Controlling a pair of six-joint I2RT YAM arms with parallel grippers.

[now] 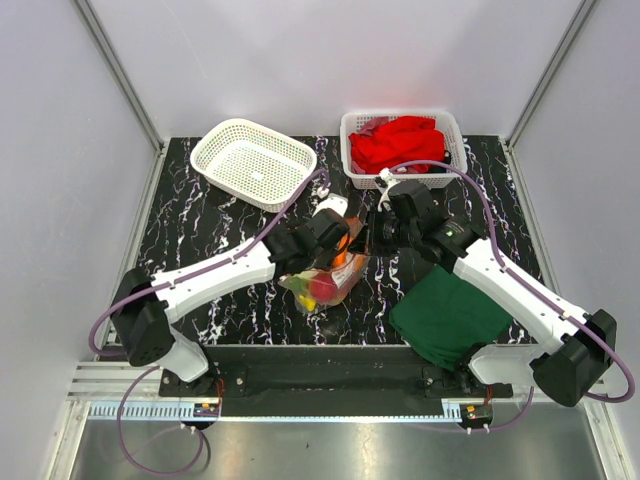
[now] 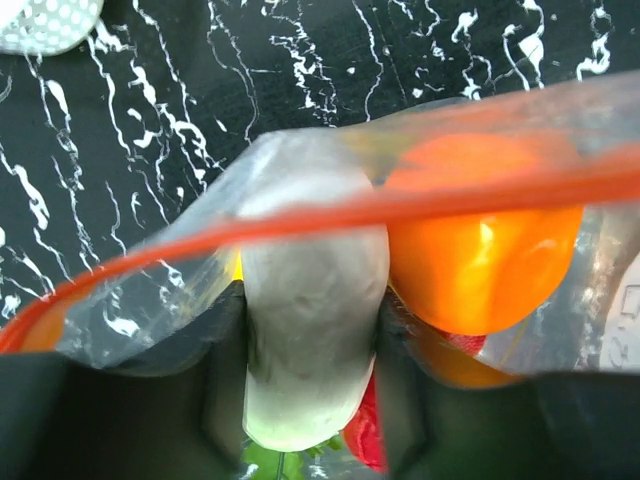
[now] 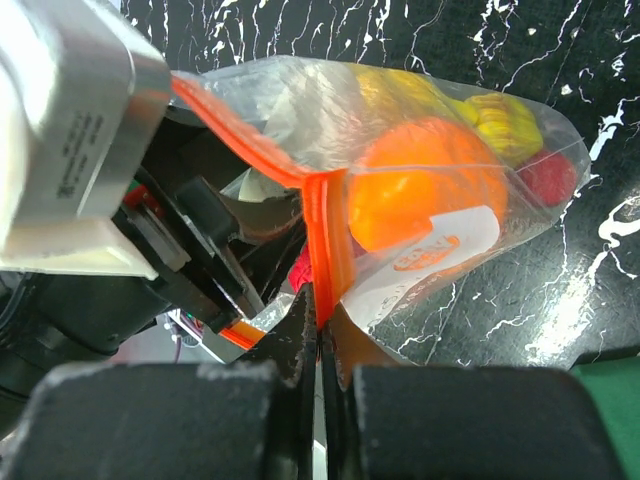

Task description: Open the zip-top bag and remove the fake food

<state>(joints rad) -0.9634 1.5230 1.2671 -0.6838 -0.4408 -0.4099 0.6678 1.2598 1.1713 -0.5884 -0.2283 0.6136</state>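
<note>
right fingers point(image 3: 290, 350) pinch the zip-top bag point(image 3: 300, 100) by its orange strip; left fingers point(image 2: 225, 400) flank pale fake food point(image 2: 310, 330), grip unclear.

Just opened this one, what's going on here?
Both arms meet at the bag mid-table. The right gripper is pinched shut on its zip strip. The left gripper straddles a pale piece at the bag's mouth; whether it grips it is unclear. The orange and yellow pieces are inside the bag.
</note>
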